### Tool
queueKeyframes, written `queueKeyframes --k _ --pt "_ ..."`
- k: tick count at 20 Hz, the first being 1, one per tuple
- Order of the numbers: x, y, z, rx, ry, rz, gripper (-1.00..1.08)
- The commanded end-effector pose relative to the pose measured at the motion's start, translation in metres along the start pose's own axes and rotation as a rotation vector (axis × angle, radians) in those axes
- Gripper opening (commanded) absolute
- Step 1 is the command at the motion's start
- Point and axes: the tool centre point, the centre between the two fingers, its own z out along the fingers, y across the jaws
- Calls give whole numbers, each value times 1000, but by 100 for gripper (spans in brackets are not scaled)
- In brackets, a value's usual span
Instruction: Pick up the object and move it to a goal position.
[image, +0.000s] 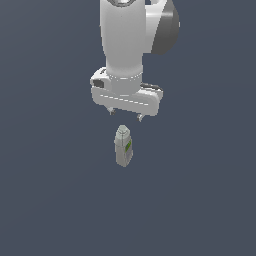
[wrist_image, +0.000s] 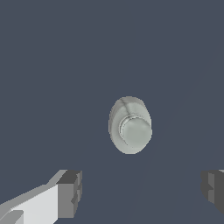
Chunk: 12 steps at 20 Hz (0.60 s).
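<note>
The object, a small pale grey bottle (image: 123, 146) with a rounded cap and a green label patch, stands upright on the dark floor in the exterior view. My gripper (image: 125, 115) hangs just above it, open and empty, its two short fingertips spread wider than the bottle. In the wrist view I look straight down on the bottle's cap (wrist_image: 130, 125), which lies ahead of the line between my two fingers (wrist_image: 70, 192), not between them. No goal marker shows in either view.
The plain dark grey floor (image: 50, 200) fills both views. The white arm (image: 122, 40) rises above the gripper. No other objects show.
</note>
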Motion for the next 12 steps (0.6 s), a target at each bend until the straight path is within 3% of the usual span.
queueKeyframes --k 1,12 --pt "8 3 4 -2 1 50 100" --pt "21 7 10 -5 3 126 100"
